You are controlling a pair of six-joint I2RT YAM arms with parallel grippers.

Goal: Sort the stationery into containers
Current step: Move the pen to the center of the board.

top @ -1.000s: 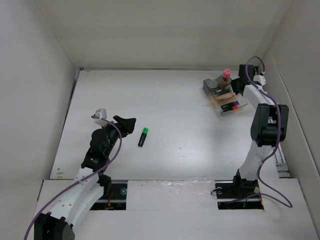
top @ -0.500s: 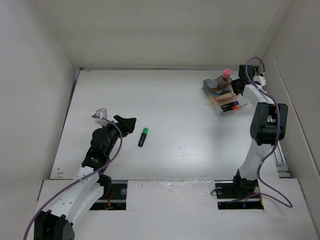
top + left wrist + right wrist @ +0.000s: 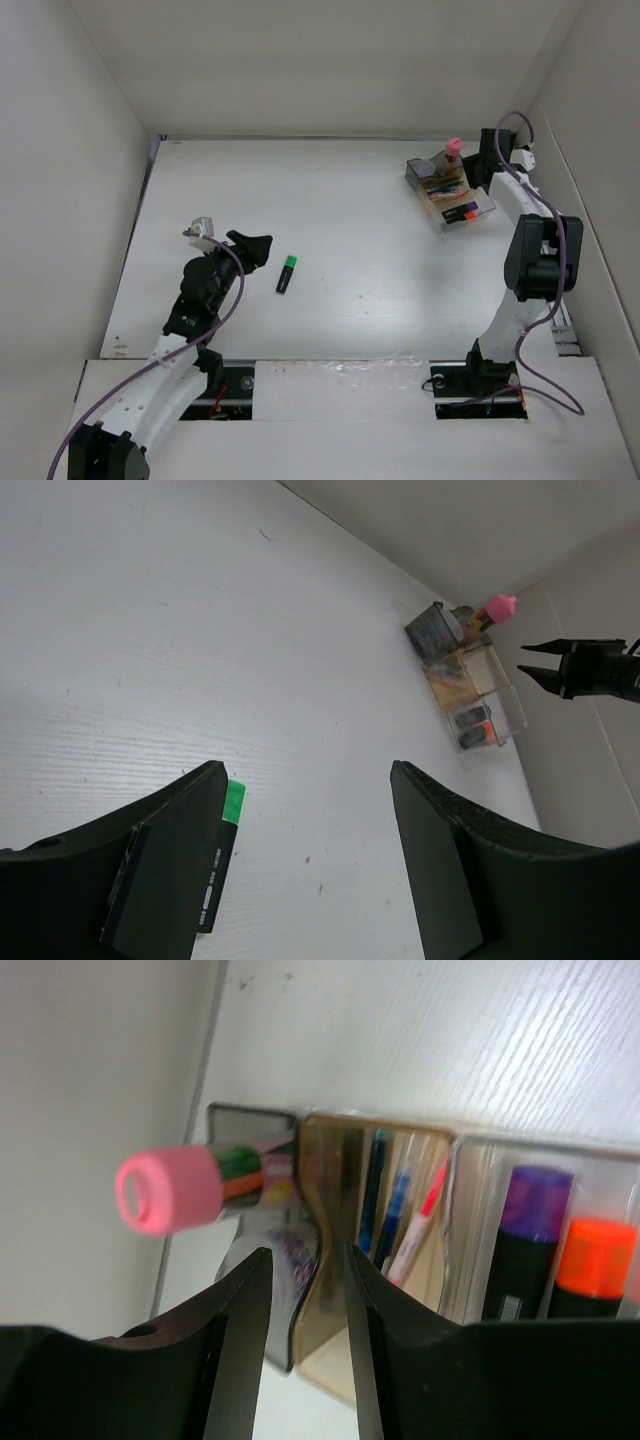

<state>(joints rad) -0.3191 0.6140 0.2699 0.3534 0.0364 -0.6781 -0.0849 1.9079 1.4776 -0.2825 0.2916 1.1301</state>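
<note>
The clear organizer [image 3: 468,200] stands at the far right. Its smoky-grey compartment [image 3: 250,1125] holds the pink-capped glue stick [image 3: 165,1188], which leans out at a tilt. The amber section holds thin pens [image 3: 400,1210], and the front tray holds a purple marker [image 3: 535,1230] and an orange-capped one [image 3: 595,1260]. My right gripper [image 3: 306,1255] hovers open just behind the organizer, with nothing between its fingers. The green-and-black highlighter [image 3: 287,273] lies on the table at the left. My left gripper [image 3: 308,775] is open and empty, with the highlighter [image 3: 220,860] beside its left finger.
White walls box in the table on three sides, and the right wall [image 3: 590,150] runs close behind the organizer and the right arm. The organizer [image 3: 465,680] and glue stick [image 3: 497,607] show far off in the left wrist view.
My right gripper has opened and drawn back a little from the glue stick, which stays in the grey compartment. The left arm and the highlighter have not moved.
</note>
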